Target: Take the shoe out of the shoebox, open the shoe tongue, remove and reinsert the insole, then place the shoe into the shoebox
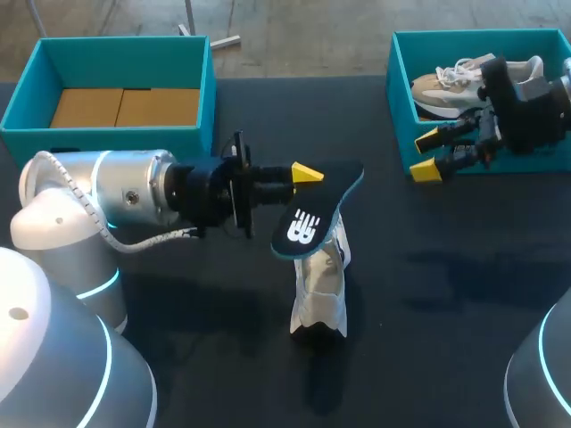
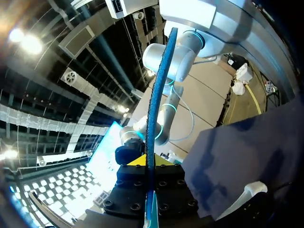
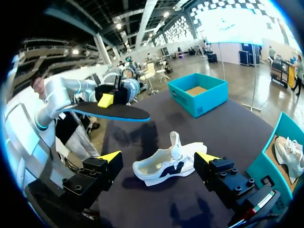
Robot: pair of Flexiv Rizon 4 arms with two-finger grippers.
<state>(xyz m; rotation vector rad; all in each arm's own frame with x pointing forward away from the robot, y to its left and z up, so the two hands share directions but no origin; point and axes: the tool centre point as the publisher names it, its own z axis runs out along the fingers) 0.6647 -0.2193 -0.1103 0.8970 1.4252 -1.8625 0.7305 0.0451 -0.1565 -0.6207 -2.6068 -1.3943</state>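
The insole (image 1: 317, 209) is clamped by the left gripper (image 1: 308, 176) above the white shoe (image 1: 321, 285) (resting on the table (image 1: 446, 294)); the right gripper (image 1: 426, 154) is held open near the right shoebox (image 1: 401, 107).

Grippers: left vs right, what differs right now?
Left gripper is shut on the insole, raised mid-table near the shoe; right gripper is open and empty. Left gripper is far from the right shoebox; right gripper hovers at its front corner. Both have yellow tips.

A dark table (image 1: 446, 357) bears a white shoe (image 1: 319, 299), a left shoebox (image 1: 107, 143) and a right shoebox (image 1: 401, 116).
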